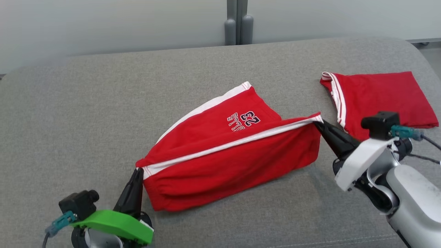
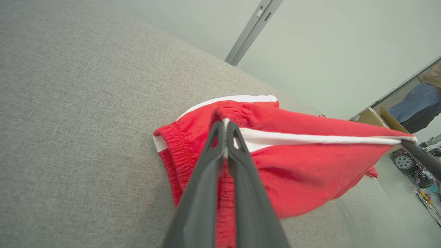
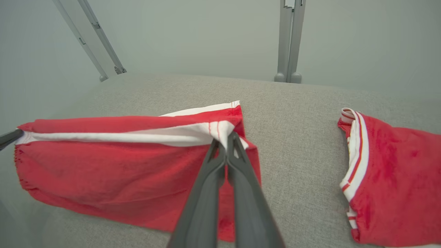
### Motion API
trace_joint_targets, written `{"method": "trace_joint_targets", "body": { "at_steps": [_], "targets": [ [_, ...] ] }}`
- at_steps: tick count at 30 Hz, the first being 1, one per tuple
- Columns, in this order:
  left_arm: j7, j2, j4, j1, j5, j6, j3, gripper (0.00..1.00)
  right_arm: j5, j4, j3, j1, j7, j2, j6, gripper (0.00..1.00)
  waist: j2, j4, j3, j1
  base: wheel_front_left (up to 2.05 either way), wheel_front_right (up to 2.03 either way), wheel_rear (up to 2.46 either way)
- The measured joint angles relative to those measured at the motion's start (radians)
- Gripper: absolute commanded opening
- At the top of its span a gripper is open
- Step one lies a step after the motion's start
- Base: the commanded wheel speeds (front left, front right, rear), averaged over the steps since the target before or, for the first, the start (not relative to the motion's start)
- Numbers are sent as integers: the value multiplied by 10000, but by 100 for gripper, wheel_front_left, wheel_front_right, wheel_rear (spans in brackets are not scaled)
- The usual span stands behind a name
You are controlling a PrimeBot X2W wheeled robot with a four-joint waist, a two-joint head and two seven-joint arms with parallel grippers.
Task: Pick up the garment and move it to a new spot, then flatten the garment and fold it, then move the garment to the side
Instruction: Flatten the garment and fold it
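Red jersey shorts with white side stripes are seen in the head view stretched between both arms over the grey woven-fabric cushion, near its front middle. One striped edge is raised and the lower part is resting on the cloth. The left gripper is clamped on the waistband corner, the right gripper on the far hem corner. Pickup is judged done, and flattening or folding looks under way. The shift to the side is not yet made. A second red garment with white trim is lying flat, well apart at the right.

From the left wrist view, the jaws are seen pressed together on white trim, and the stripe is drawn taut towards the other gripper's tip. A person's legs are glimpsed at the far right.

From the right wrist view, the jaws are seen pinched together on the striped hem. Counted: two red garments, two grippers, one cushion, one person.
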Motion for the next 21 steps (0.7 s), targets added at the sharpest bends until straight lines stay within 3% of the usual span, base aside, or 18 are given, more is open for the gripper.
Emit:
{"method": "trace_joint_targets", "body": {
  "at_steps": [8,21],
  "targets": [
    [290,-242,1041,-1500,2,573,-121,0,391,763,479,-2053,1175,-86,0,0,0,572,677,0,0,0,0],
    [299,-360,2399,-3253,-23,871,-696,0,723,2596,995,-3973,2309,-35,2,0,0,1638,1756,0,0,0,0]
  ]
}}
